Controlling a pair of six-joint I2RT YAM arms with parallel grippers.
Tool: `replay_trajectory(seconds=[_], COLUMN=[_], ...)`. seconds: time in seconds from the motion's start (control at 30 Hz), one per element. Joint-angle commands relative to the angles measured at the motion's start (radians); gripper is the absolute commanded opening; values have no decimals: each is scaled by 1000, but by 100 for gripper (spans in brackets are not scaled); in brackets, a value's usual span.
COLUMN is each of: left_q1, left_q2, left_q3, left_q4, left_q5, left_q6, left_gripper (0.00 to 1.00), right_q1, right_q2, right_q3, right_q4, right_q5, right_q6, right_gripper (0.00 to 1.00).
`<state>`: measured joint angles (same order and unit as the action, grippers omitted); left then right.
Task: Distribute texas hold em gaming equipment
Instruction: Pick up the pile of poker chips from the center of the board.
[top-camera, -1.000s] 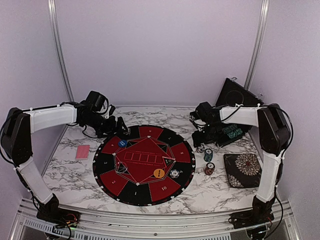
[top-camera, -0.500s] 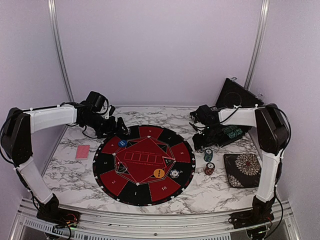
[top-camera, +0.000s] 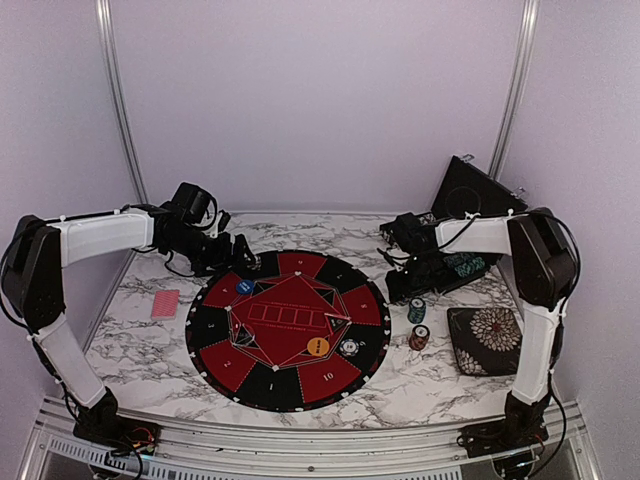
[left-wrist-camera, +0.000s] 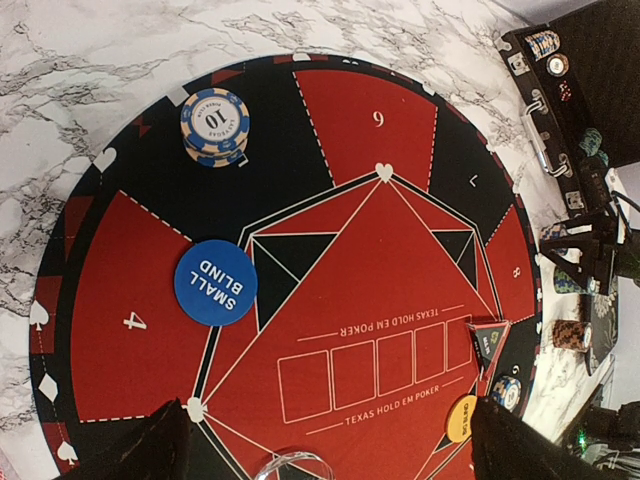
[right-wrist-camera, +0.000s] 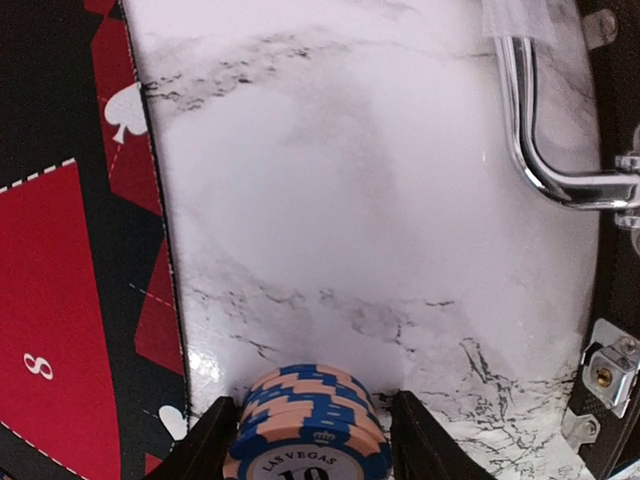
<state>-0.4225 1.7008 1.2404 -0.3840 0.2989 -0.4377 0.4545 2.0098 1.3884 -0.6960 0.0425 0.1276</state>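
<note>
Round red-and-black poker mat (left-wrist-camera: 380, 300): white dashed lines, white suit symbols. Round blue button disc (left-wrist-camera: 215, 283), white lettering. Blue-and-peach striped chip stack (right-wrist-camera: 305, 425). White marble tabletop (right-wrist-camera: 350, 200), grey veins. Dark square tray (top-camera: 485, 340), pale flower pattern. Pink-red card (top-camera: 165, 303).

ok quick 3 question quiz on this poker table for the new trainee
1. True or false: the small blind disc lies on the round mat.
2. What sits between the right gripper fingers: A a card, B a blue and orange chip stack, C the orange disc?
3. Fill in: the pink-backed card lies on the marble, off the mat's ___ side as the top camera shows it.

Key: 1 true; 2 B; 3 left.
</note>
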Motion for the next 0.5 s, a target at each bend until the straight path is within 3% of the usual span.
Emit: replay_trajectory(seconds=[0.0,0.27,0.47], left_q1=[5,5,5], left_q2=[-4,-7,-11], left_q3=[-8,-8,-8], left_q4=[17,17,17], left_q5=[9,9,10], left_q6=[6,6,6], left_gripper=[99,99,99], right_q1=[8,7,7], right_q2=[37,39,45], right_q3=[3,52,104], right_q4=[5,-19,-47], right_q5=[11,19,28], right_q6=[7,10,12], right_gripper=[48,33,31])
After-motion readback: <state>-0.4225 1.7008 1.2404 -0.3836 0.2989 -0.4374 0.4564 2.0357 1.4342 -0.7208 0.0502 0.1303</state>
